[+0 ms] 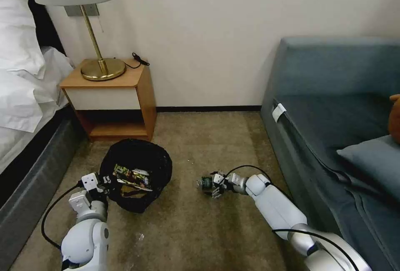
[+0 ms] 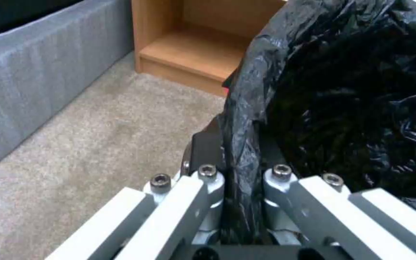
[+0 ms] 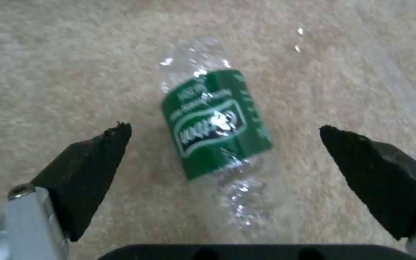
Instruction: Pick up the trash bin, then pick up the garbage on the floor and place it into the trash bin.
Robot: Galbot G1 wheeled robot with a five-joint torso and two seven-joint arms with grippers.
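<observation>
The trash bin [image 1: 137,160], lined with a crinkly black bag, sits on the floor [image 1: 187,229] left of centre with colourful wrappers [image 1: 132,177] inside. My left gripper [image 1: 107,178] is shut on the bin's bagged rim [image 2: 239,151]. A small clear bottle with a green label [image 1: 206,182] [image 3: 215,122] lies on the carpet right of the bin. My right gripper [image 1: 216,187] [image 3: 225,135] is low over that bottle, open, its black fingertips [image 3: 104,144] on either side of it and apart from it.
A wooden nightstand [image 1: 112,100] with a brass lamp [image 1: 102,69] stands behind the bin. A bed [image 1: 25,137] borders the left, a blue-grey sofa [image 1: 333,137] the right. Small clear scraps [image 1: 139,237] lie on the carpet near my left arm.
</observation>
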